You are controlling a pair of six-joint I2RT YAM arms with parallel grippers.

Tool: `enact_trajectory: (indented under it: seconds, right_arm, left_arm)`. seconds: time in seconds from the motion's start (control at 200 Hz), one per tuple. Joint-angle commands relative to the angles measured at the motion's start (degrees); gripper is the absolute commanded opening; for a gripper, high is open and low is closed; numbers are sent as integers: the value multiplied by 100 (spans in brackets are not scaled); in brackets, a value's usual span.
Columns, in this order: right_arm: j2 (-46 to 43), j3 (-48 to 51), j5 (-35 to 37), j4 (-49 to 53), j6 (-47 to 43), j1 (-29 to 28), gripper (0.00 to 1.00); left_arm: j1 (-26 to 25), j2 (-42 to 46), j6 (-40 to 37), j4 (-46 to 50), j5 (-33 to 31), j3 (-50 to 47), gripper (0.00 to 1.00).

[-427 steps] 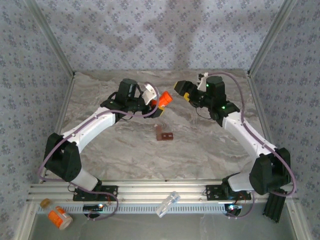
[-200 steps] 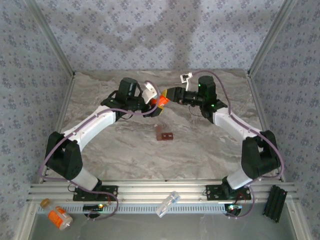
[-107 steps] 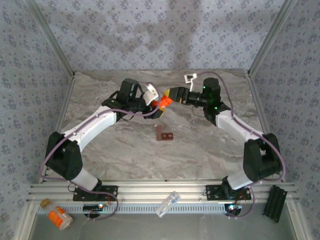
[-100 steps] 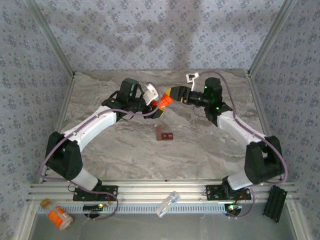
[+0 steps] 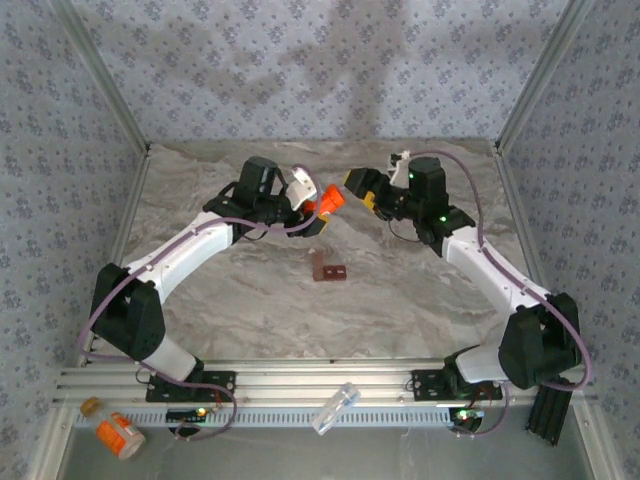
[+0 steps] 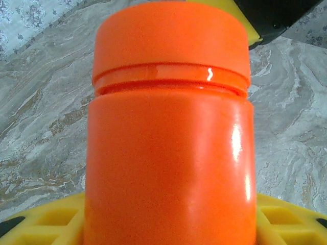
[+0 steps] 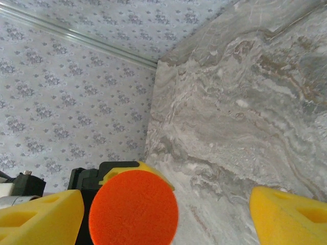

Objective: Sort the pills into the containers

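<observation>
The right tool's [image 7: 166, 217] yellow fingers [image 7: 41, 217] stand wide apart, an orange bottle [image 7: 133, 207] lid-on between them, near one finger, over marbled tabletop [image 7: 245, 117] meeting patterned wall [image 7: 61, 76]

Robot lab test cell, not a home. Booth walls [image 5: 300, 70] are papered in a grey floral print and held by bare aluminium corner posts [image 5: 104, 82]. Marble-look counter [image 5: 400, 310] inside. A left arm [image 5: 190, 250] and a right arm [image 5: 490, 265], white and black, are bolted to slotted aluminium rails [image 5: 320, 378] at the near edge. Purple cables [image 5: 476, 212] run loose along the arms, with green status lights [image 5: 437, 213] on the joints. Same wallpaper and marble surface in the right wrist view.
</observation>
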State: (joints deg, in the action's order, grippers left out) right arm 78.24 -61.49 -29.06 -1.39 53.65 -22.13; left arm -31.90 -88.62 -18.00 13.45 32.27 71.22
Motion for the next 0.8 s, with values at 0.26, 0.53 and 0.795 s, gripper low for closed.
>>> enact_trajectory:
  seconds: [0.26,0.53,0.795]
  right_arm:
    - [322,-466,134,72,152,-386,82]
    - [407,-482,-31,-1,126,-460,62]
    - [605,-336,-716,-548,-276,-298,49]
  left_arm:
    - [-30,53,-83,-227,78,146,0]
    - [-28,47,-104,-224,78,155,0]
    - [-35,81,-112,-153,152,188,0]
